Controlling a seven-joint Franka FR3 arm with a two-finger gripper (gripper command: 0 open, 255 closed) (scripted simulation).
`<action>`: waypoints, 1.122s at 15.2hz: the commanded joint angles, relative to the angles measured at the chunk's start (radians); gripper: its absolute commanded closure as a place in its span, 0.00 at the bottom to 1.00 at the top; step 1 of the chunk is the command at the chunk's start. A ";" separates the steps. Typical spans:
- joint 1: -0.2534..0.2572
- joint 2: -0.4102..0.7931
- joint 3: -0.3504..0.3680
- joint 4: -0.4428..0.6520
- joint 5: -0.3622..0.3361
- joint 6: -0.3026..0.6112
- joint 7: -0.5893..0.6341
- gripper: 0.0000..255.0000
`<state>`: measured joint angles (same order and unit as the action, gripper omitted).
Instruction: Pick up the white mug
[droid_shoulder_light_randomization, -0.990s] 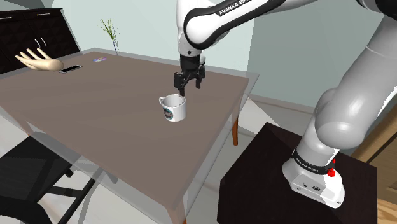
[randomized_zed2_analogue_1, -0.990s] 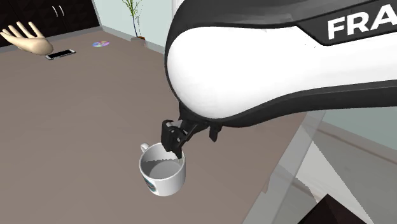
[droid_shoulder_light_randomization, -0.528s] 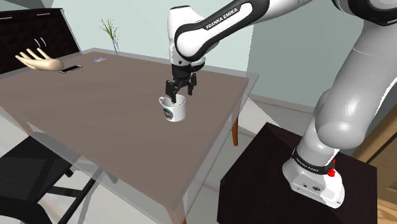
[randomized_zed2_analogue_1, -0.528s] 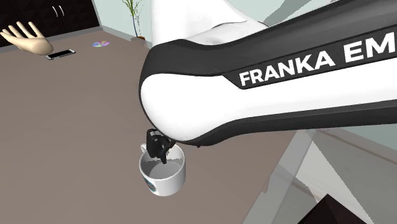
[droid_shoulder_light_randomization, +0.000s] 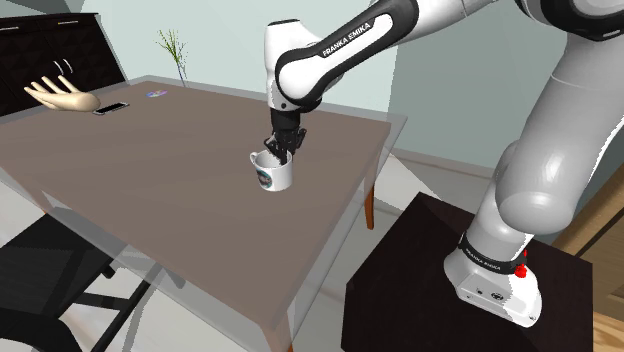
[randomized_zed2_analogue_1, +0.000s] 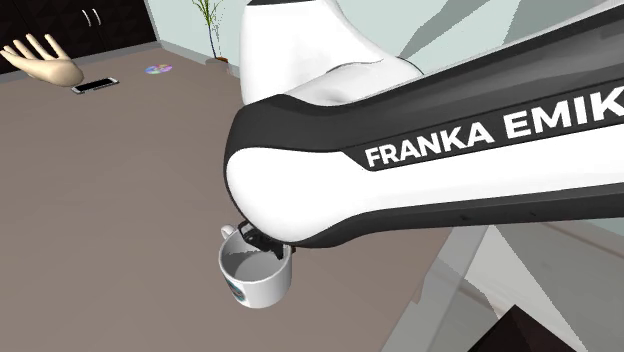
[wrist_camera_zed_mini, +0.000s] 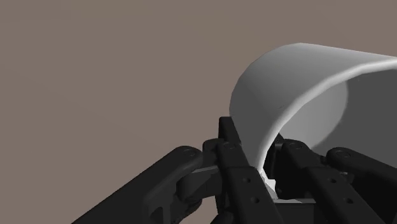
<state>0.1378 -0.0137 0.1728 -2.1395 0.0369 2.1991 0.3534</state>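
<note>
While looking from left to right over the shoulder view, saw a chair (droid_shoulder_light_randomization: 45, 275) low down, then the table (droid_shoulder_light_randomization: 150, 170), then the mug (droid_shoulder_light_randomization: 273, 173) standing upright on the table, near its right end. Found the gripper (droid_shoulder_light_randomization: 281, 152) down at the mug's rim. Saw its fingers (wrist_camera_zed_mini: 236, 170) closed together in the wrist view, one outside the mug's wall and one inside. Judged the reach done. Judged the squeeze done and the lift not done yet. Lost most of the gripper behind the big arm (randomized_zed2_analogue_1: 420, 170) in the second exterior view. Saw part of the mug cut off in the wrist view.
</note>
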 joint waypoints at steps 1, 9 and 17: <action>0.000 0.000 0.000 0.000 0.000 0.000 0.000 1.00; 0.000 -0.011 0.000 0.015 0.002 -0.026 0.000 1.00; -0.001 -0.046 -0.002 0.086 0.006 -0.131 -0.002 1.00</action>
<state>0.1375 -0.0578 0.1719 -2.0650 0.0428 2.0814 0.3532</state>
